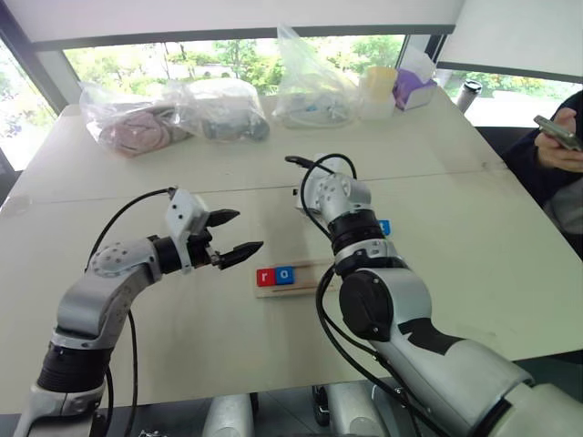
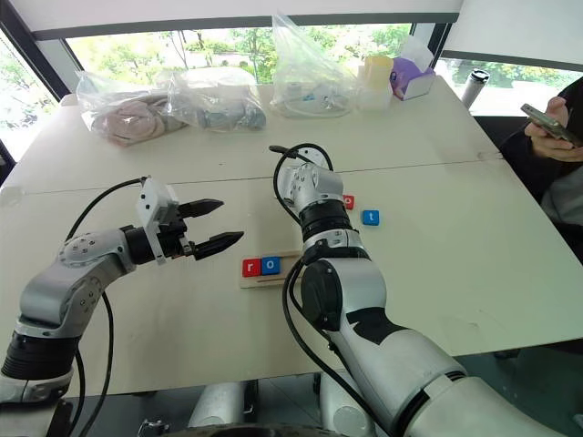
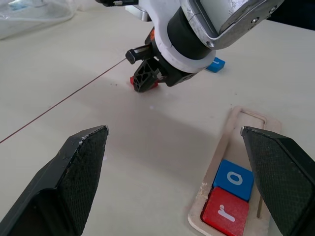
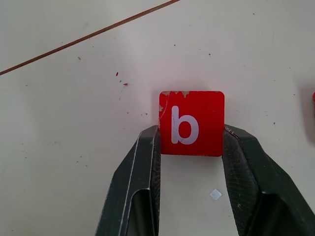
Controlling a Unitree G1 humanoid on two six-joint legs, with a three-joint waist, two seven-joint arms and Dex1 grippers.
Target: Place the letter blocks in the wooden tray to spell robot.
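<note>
Red b block (image 4: 191, 123) pinched in right hand (image 4: 191, 147), arm hides it overhead; left hand (image 1: 239, 234) wide open, empty.

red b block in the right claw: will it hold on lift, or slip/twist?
The b block looks rigid and flat-sided, so it probably won't deform or roll. The right claw pinches only its lower sides, so it might pivot. Its chipped top edge suggests painted wood: likely light, faces perhaps a bit slick.
</note>
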